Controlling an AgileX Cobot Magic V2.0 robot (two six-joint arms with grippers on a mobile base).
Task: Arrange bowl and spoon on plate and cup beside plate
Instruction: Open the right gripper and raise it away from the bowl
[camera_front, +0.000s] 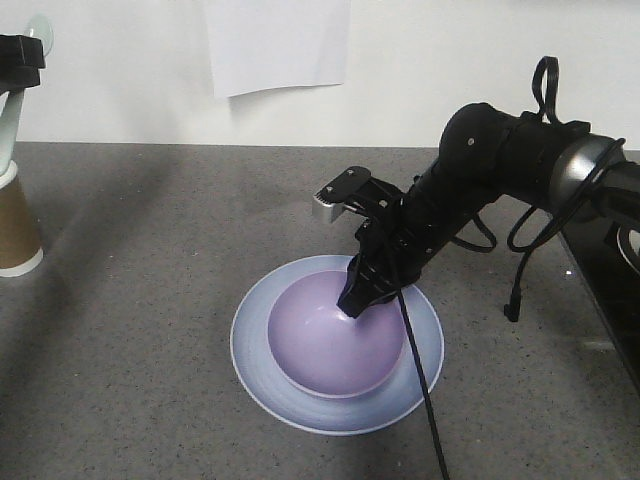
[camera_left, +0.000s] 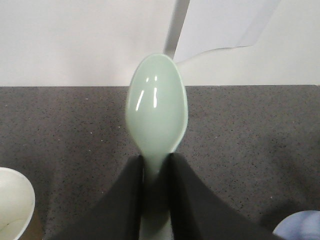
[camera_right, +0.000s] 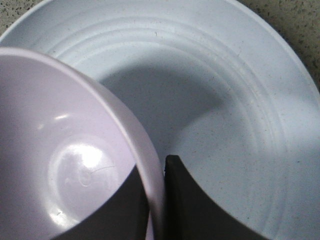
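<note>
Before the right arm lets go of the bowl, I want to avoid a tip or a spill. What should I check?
1. Bowl lies inside the rim of the plate: ok.
2. Bowl sits flat on the plate: cannot tell, its base is hidden.
3. Right end effector grips the bowl wall, one finger inside and one outside: ok.
4. Spoon is clamped by its handle in the left end effector: ok.
5. Spoon is on the plate: not ok, it is held up off the table.
6. Cup is upright: ok. Beside the plate: not ok, it stands far to one side.
</note>
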